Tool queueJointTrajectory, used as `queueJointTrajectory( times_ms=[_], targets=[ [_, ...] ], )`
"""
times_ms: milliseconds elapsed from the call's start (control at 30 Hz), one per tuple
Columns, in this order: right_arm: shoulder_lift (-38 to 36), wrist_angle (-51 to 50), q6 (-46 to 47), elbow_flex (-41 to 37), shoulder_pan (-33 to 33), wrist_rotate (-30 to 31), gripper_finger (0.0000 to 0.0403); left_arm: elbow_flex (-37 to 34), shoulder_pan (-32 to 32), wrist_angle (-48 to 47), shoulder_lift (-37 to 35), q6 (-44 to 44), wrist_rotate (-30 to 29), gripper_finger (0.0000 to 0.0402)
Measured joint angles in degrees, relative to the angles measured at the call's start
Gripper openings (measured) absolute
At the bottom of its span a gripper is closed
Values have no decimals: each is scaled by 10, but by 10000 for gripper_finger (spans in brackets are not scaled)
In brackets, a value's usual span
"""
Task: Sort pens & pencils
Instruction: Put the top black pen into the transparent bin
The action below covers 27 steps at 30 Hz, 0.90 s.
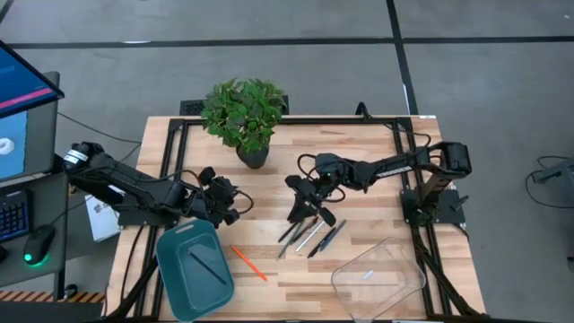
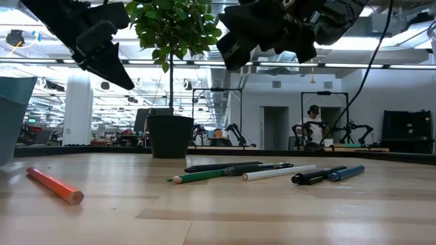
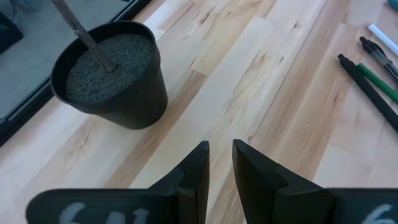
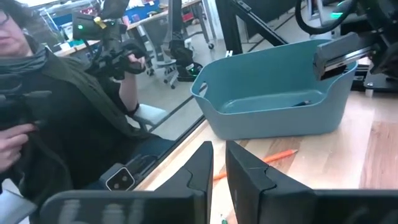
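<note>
Hovering above the middle of the wooden table (image 1: 359, 161), the right gripper (image 1: 309, 199) hangs over the upper end of a loose cluster of pens and pencils (image 1: 309, 235) — its fingers (image 4: 245, 171) stand close together with only a thin gap between them and nothing held. In the low view that cluster lies flat on the boards: a green pencil (image 2: 204, 176), a dark pen (image 2: 235, 167), a whitish pen (image 2: 279, 173), a black pen (image 2: 310, 177) and a blue pen (image 2: 346, 173), side by side and partly touching. An orange pencil (image 1: 248, 262) lies apart from them, nearer the front edge, just beside the teal tray (image 1: 179, 278); the right wrist view shows the orange stick on the wood in front of the tray's wall. Inside the tray a single dark pen (image 1: 206, 266) lies diagonally on the floor. The left gripper (image 1: 235, 205) hangs over the table between the tray and the potted plant (image 1: 244, 112), its fingers (image 3: 196, 168) narrowly parted and empty — the left wrist view looks past them at bare wood, with the black pot (image 3: 112, 74) to one side and the ends of a few pens at the far edge. A clear plastic container (image 1: 377, 274) sits near the front right corner of the table with one small whitish stick (image 1: 366, 274) inside it. Beyond the table, a person (image 4: 56, 118) in dark clothing is seated.
</note>
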Motion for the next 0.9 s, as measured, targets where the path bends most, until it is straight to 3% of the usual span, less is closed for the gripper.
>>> queueJointTrajectory(
  times_ms=[300,733,900],
  targets=[
    [0,2,-29,0,0,-1,13,0,0,0,0,0,0,63],
    [0,15,62,0,-1,-2,93,0,0,0,0,-13,19,63],
    [6,14,49,0,-1,9,130,0,0,0,0,-13,19,63]
  ],
)
